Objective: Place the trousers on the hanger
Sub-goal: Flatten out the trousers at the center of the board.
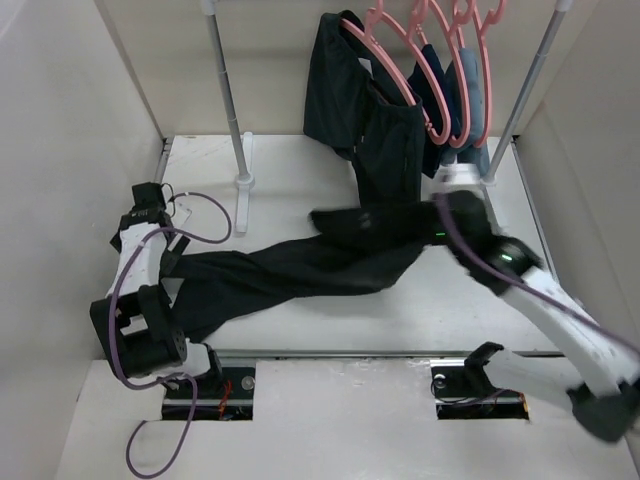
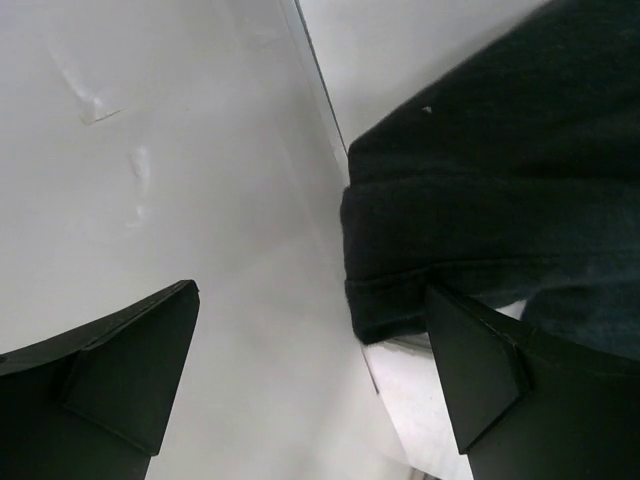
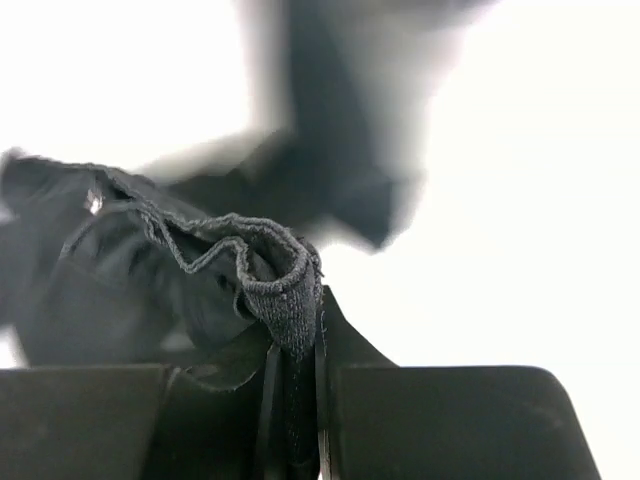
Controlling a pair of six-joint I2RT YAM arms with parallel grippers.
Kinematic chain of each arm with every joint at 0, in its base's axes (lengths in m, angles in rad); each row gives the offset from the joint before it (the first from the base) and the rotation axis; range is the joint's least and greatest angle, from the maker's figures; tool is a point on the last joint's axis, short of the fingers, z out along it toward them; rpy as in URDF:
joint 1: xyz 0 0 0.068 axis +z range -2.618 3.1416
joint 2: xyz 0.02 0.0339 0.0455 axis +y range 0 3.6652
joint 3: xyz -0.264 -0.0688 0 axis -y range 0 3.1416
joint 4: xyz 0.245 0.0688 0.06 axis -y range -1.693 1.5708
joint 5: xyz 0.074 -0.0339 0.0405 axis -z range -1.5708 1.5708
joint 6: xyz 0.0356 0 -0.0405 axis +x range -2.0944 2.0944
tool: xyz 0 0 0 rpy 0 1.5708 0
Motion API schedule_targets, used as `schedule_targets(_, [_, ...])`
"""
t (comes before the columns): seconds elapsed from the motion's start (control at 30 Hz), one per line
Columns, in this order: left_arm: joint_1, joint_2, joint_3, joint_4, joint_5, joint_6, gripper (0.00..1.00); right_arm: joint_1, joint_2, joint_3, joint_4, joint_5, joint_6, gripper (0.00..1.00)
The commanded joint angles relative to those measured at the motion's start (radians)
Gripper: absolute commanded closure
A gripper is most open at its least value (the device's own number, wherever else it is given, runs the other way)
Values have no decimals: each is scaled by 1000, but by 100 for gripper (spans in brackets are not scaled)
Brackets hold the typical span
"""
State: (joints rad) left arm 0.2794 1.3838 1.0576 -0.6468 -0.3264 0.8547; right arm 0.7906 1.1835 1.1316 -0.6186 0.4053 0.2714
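The long black trousers (image 1: 300,270) lie across the table from left to right. My right gripper (image 1: 445,212) is at their right end. In the right wrist view it (image 3: 300,345) is shut on a folded edge of the trousers (image 3: 270,275), and the cloth stands up between the fingers. My left gripper (image 1: 168,262) is by the trousers' left end, open, with nothing between its fingers (image 2: 130,365); a hem of the trousers (image 2: 420,270) touches its right finger. Several pink hangers (image 1: 400,60) hang on the rail at the back.
A shorter black garment (image 1: 350,110) hangs from the nearest pink hanger, with navy (image 1: 452,100) and light-blue (image 1: 478,105) garments behind it. Rail posts (image 1: 228,100) (image 1: 528,85) stand at the back left and right. White walls (image 2: 150,150) close in the table.
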Motion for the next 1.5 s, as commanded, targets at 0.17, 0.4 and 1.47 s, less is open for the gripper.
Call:
schedule_targets(0.17, [3, 44, -222, 162, -42, -23, 37, -534, -433, -205, -27, -198, 170, 100])
schedule_targets(0.4, [3, 57, -160, 211, -27, -74, 100, -608, -369, -182, 49, -310, 120, 100])
schedule_targets(1.47, [32, 74, 415, -126, 239, -190, 13, -726, -257, -27, 39, -230, -11, 100])
